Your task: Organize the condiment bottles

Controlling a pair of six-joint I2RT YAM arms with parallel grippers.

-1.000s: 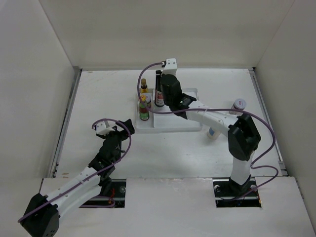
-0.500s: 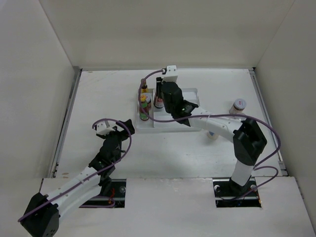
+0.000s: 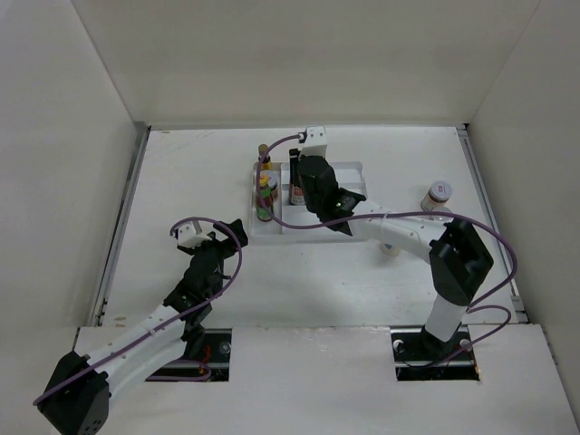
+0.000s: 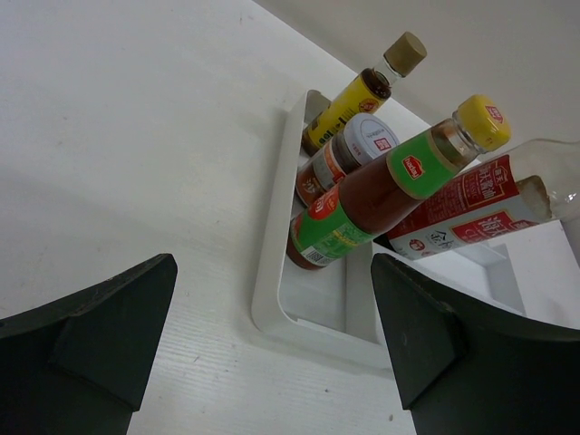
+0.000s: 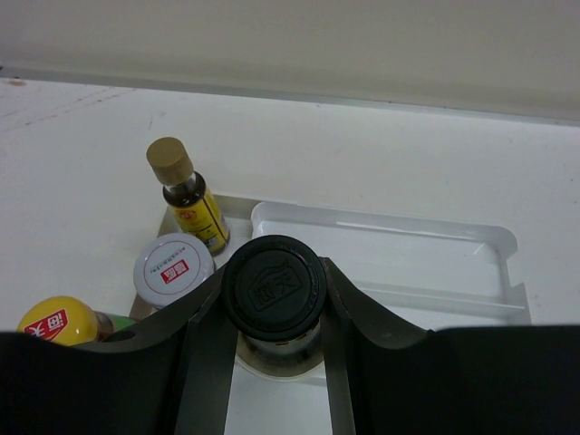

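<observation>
My right gripper (image 5: 274,299) is shut on the neck of the tall clear bottle, just under its black cap (image 5: 274,287). The bottle's red-white label (image 4: 462,213) shows over the white divided tray (image 3: 319,228), next to the left compartment. That compartment holds the yellow-capped green bottle (image 4: 381,195), a silver-lidded jar (image 5: 172,265) and the small yellow bottle (image 5: 186,195). In the top view the right gripper (image 3: 304,178) hides most of the clear bottle. My left gripper (image 3: 236,228) hangs open and empty over the table, short of the tray's near left corner (image 4: 272,263).
Another silver-lidded jar (image 3: 439,193) stands on the table to the right of the tray. A further jar (image 3: 390,245) peeks out under my right forearm. The tray's wide right compartment (image 5: 381,245) is bare. Walls close the table at the left, back and right.
My right gripper has shifted a little toward the near side over the tray, carrying the clear bottle, and its elbow has swung right. The left arm has not moved.
</observation>
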